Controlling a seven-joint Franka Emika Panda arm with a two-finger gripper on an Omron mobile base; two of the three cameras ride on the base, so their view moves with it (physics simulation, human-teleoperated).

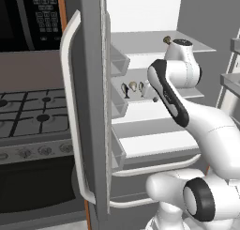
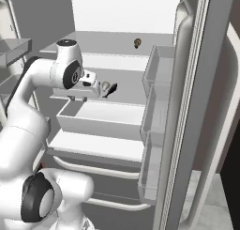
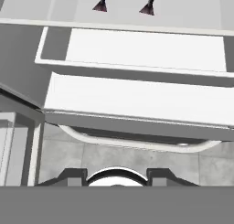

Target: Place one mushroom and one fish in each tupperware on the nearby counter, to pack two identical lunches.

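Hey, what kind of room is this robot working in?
A home kitchen, it seems. There is a gas stove with an oven beneath, a microwave above it, and an open fridge, its door swung wide, with a fish on a shelf.

Microwave keypad (image 1: 44, 13) markings too small to read.

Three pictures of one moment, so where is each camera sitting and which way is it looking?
Left base view: behind the arm's left, facing the open fridge and stovetop; arm lower right.
Right base view: behind its right, facing the same shelves; arm lower left, gripper near a fish.
Hand view: on the hand, looking down over shelves; fingertips at bottom.
Both base views share fridge and fish.
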